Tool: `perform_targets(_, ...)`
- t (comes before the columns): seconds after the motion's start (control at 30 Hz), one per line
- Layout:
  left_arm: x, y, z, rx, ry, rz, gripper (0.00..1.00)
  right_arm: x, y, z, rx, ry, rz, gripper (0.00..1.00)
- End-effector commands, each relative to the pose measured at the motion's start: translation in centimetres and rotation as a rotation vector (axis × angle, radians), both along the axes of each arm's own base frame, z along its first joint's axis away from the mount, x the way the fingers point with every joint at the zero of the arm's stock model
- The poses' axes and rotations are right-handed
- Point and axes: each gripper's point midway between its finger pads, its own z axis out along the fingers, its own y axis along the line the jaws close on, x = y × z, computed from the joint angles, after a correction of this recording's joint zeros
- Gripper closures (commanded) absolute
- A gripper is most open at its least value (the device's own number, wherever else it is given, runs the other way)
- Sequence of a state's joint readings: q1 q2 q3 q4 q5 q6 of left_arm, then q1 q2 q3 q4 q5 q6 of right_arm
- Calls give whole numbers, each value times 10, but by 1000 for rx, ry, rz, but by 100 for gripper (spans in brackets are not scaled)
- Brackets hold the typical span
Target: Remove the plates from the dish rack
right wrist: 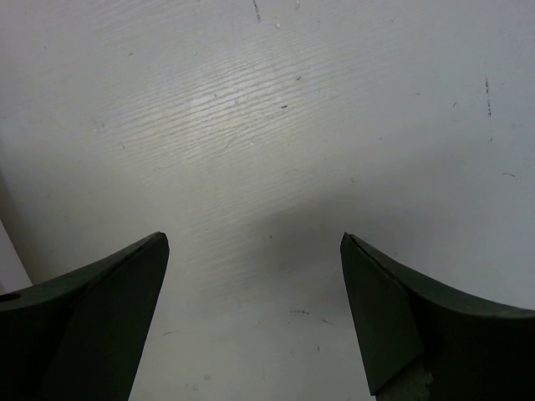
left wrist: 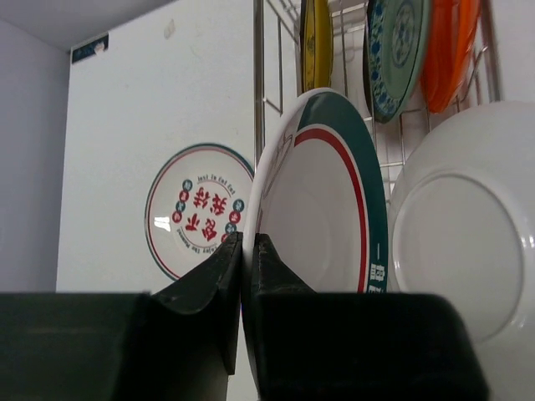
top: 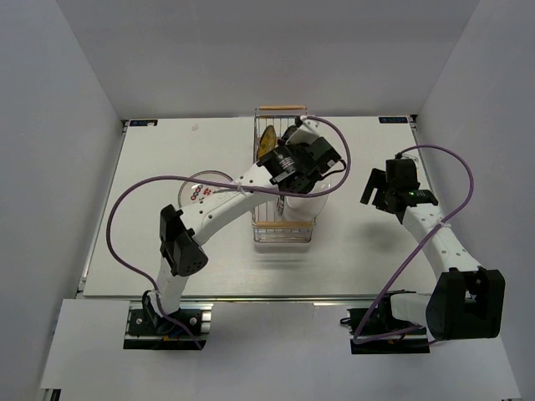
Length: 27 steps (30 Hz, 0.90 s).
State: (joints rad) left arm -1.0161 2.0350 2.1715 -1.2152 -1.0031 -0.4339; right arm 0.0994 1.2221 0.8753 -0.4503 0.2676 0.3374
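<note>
A banded plate (left wrist: pixel 322 209) is pinched at its rim by the left gripper (left wrist: pixel 248 251), whose fingers are clamped on the thin edge, apparently so that it can be lifted upright out of the rack (top: pixel 282 108). It is judged not yet clear of the wires. Just beside it a white bowl (left wrist: pixel 464 242) is stood on edge, with a yellow plate (left wrist: pixel 316 42), a teal plate (left wrist: pixel 397 46) and an orange plate (left wrist: pixel 447 46) slotted farther along. A red-marked plate (left wrist: pixel 201 209) is laid flat on the table (right wrist: pixel 267 125) left of the rack, likely the drop-off spot. The right gripper (right wrist: pixel 255 251) is held wide apart and empty above the table, well away from the rack, seemingly kept out of the way. The grip is shown only by the left wrist view. From above the pinch is hidden under the arm, though the placing of both arms is laid out.
</note>
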Motion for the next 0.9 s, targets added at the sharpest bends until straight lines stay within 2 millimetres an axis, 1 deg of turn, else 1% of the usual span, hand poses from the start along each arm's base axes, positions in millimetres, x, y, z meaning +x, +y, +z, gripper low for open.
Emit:
perform_targets(0.0,-5,15,81,-79,-178,8,100,9,-3,17,-7,-39,-23,11)
perform_targets(0.1,-7,20,96,-44,-218,10,100,9,-4,17,-8,-40,-27,11)
perform_targets(0.23,-6,36,120,-17,-300,66,100,9,-5,18,-15,-41,-28,11)
perform_targets(0.3,-9,36,131,-28,-328,67,100,9,-6,18,-15,-42,-34,11)
perform_targets(0.37,-7,46,141,-35,-373,107,100,8,-5,18,-14,-39,-33,11)
perform_targets(0.43,-3,56,145,-51,-397,140,100,9,-5,18,-14,-42,-32,11)
perform_targets(0.47,-2,51,136,-62,-377,107,100,8,-6,19,-12,-44,-36,11)
perform_targets(0.5,7,57,139,-112,-393,119,100,8,-6,19,-12,-44,-36,11)
perform_targets(0.53,4,66,152,-161,-415,118,100,8,-5,20,-13,-45,-33,11)
perform_targets(0.57,7,65,143,-165,-401,86,100,8,-5,19,-12,-44,-33,11)
perform_targets(0.6,7,80,166,-262,-459,107,100,8,-4,19,-10,-44,-31,11)
perform_targets(0.63,7,88,173,-302,-482,114,100,8,-5,19,-10,-45,-32,11)
perform_targets(0.67,9,91,179,-351,-496,96,100,8,-5,19,-10,-45,-32,11)
perform_targets(0.7,13,98,179,-399,-527,110,100,8,-5,18,-9,-42,-35,11)
perform_targets(0.73,12,123,192,-444,-574,147,100,8,-4,18,-8,-44,-32,11)
perform_targets(0.77,15,130,191,-468,-591,163,100,8,-4,19,-6,-45,-32,11)
perform_targets(0.8,17,137,185,-473,-586,176,100,8,-3,18,-3,-41,-25,11)
perform_targets(0.83,24,154,182,-472,-582,210,100,8,-3,18,-2,-44,-25,11)
perform_targets(0.87,29,160,171,-480,-552,230,100,8,-2,17,-1,-40,-23,11)
